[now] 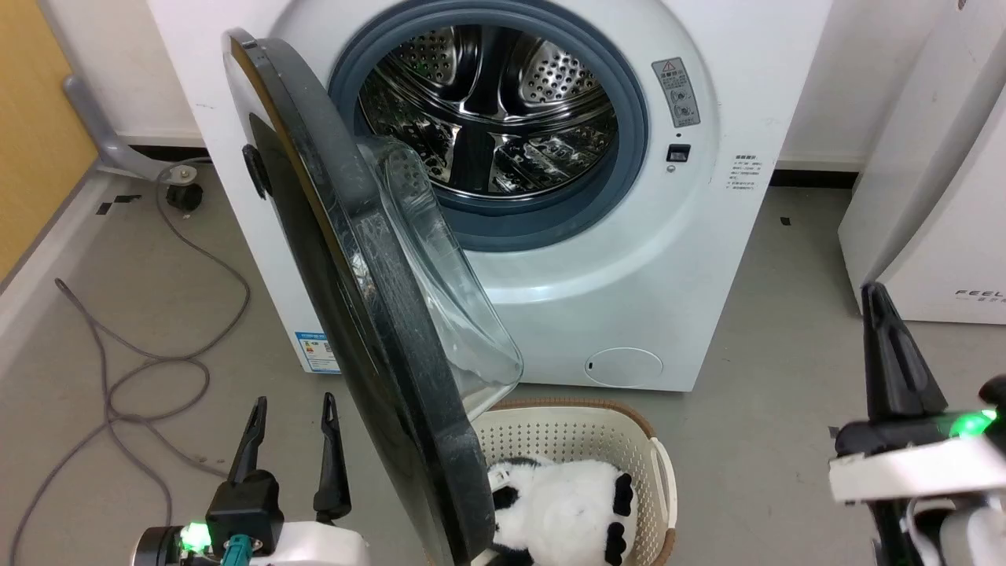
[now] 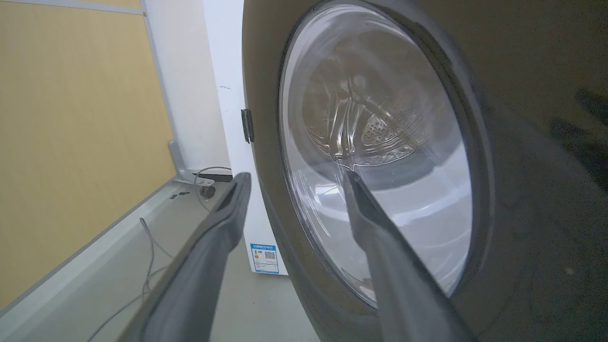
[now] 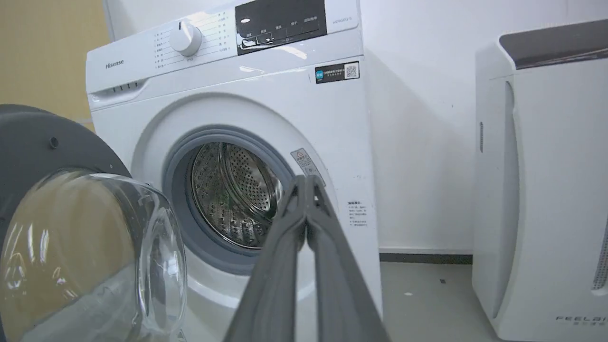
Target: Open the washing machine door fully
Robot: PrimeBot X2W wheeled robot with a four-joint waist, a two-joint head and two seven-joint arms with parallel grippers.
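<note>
The white washing machine (image 1: pixel 629 259) stands ahead with its steel drum (image 1: pixel 487 118) exposed. Its round black door (image 1: pixel 346 259), hinged on the left, swings out toward me at roughly a right angle to the front, clear glass bowl (image 1: pixel 440 283) facing right. My left gripper (image 1: pixel 291 409) is open at the lower left, just left of the door's outer face and apart from it; in the left wrist view the door (image 2: pixel 522 142) looms close beside the open gripper (image 2: pixel 294 178). My right gripper (image 1: pixel 876 295) is shut and empty at the far right; the right wrist view shows that gripper (image 3: pixel 304 183), the machine (image 3: pixel 237 104) and the door (image 3: pixel 57 152).
A cream laundry basket (image 1: pixel 581 440) with a black-and-white plush toy (image 1: pixel 558 511) sits under the door's free edge. Grey cables (image 1: pixel 157 346) trail over the floor at left. A white appliance (image 1: pixel 935 173) stands at right, and a yellow wall panel (image 1: pixel 31 126) at far left.
</note>
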